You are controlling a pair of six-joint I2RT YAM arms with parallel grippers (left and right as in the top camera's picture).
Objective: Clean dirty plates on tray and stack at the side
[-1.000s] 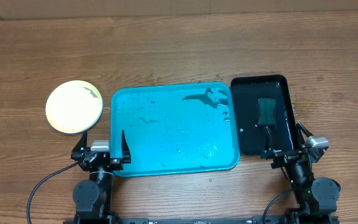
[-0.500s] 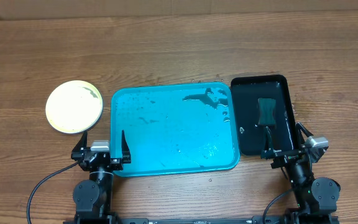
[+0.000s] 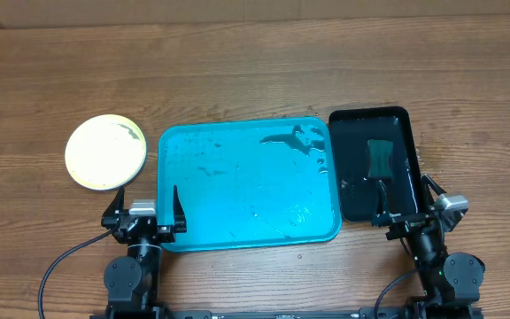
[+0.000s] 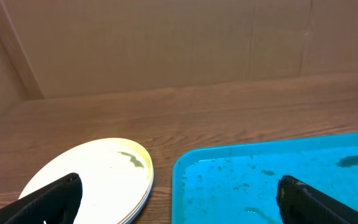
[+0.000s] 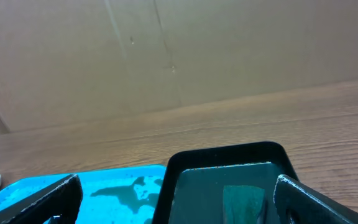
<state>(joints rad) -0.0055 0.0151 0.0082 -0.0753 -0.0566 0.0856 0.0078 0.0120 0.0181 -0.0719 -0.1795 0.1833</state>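
The plates (image 3: 105, 151) lie stacked on the table left of the turquoise tray (image 3: 175, 151), with a pale yellow-white plate bearing a dark smudge on top; the stack also shows in the left wrist view (image 4: 98, 174). The tray holds only dark wet smears, also seen in the left wrist view (image 4: 278, 180) and right wrist view (image 5: 104, 190). My left gripper (image 3: 145, 211) is open and empty over the tray's near left corner. My right gripper (image 3: 405, 208) is open and empty at the near end of the black tray (image 3: 348, 190).
The black tray holds water and a green sponge (image 3: 380, 158), also seen in the right wrist view (image 5: 244, 199). A cardboard wall stands along the far edge of the wooden table (image 3: 255, 71).
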